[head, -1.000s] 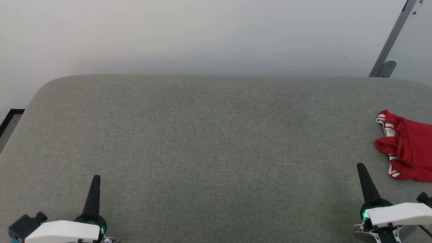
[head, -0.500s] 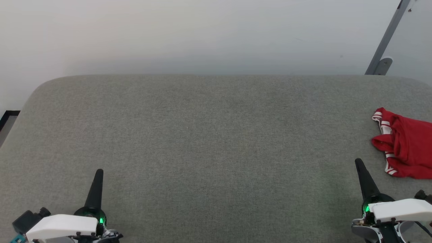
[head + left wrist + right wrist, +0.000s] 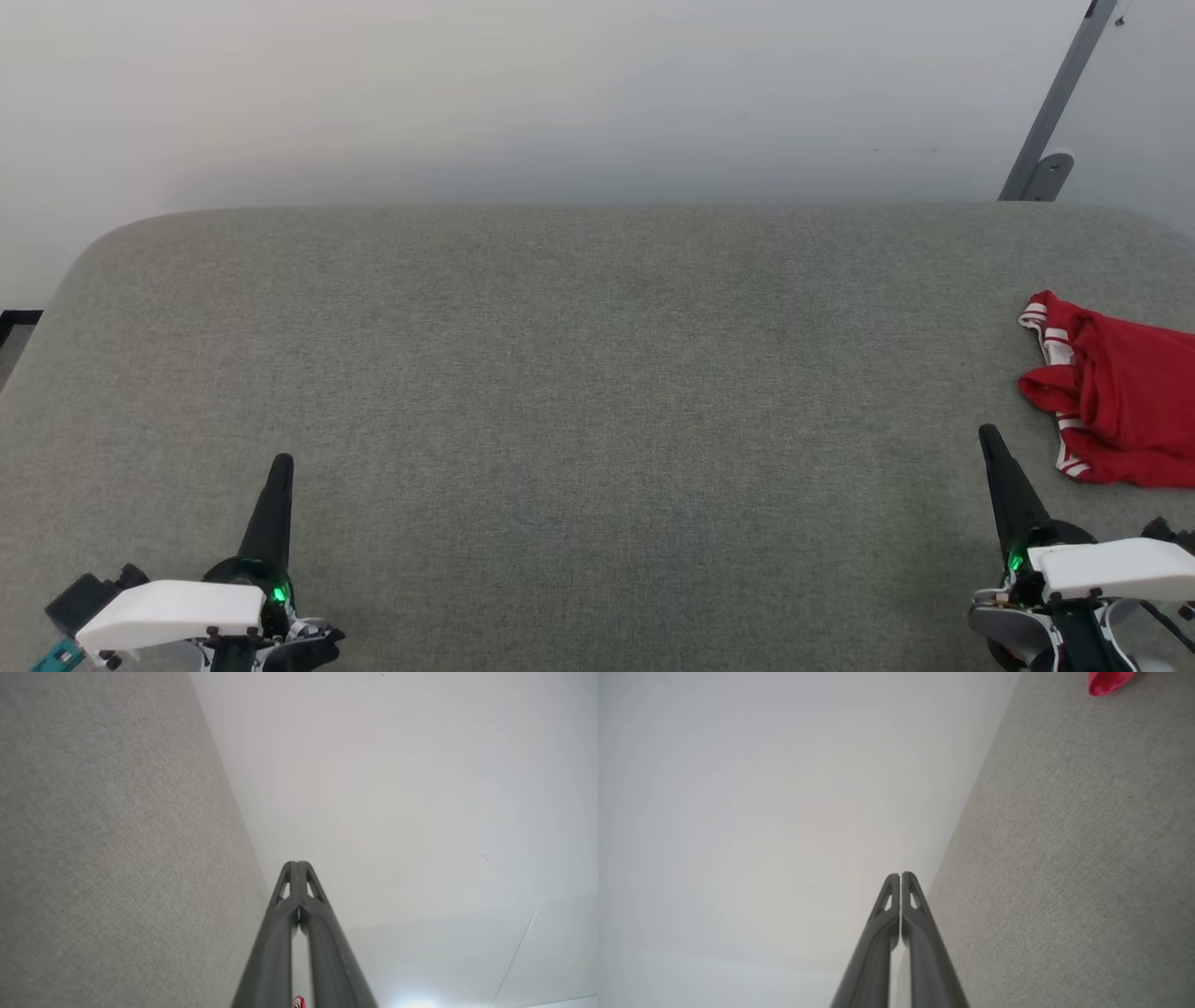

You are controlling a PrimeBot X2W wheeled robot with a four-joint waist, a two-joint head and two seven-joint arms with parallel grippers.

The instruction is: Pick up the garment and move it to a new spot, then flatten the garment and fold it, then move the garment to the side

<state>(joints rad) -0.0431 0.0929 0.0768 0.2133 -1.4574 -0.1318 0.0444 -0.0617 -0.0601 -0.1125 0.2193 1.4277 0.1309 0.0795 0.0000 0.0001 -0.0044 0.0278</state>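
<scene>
The garment [image 3: 1120, 401] is a folded red cloth with red-and-white striped trim, lying at the far right of the grey fabric surface [image 3: 579, 373] and cut off by the frame edge. A corner of the garment [image 3: 1108, 682] shows red at the top of the right wrist view, and a sliver of the garment [image 3: 297, 1002] peeks between the left fingers. My right gripper [image 3: 986, 437] is shut and empty, just left of and nearer than the garment. My left gripper [image 3: 282, 463] is shut and empty at the lower left, far from it.
A pale wall [image 3: 560, 93] rises behind the surface's rounded far edge. A grey metal strut with a bracket [image 3: 1044, 168] leans at the upper right. A dark frame edge [image 3: 14, 322] shows past the surface's left side.
The whole head view has drifted, so the camera has moved and the garment and strut sit a little further left. Both grippers reach slightly higher in the view, still shut.
</scene>
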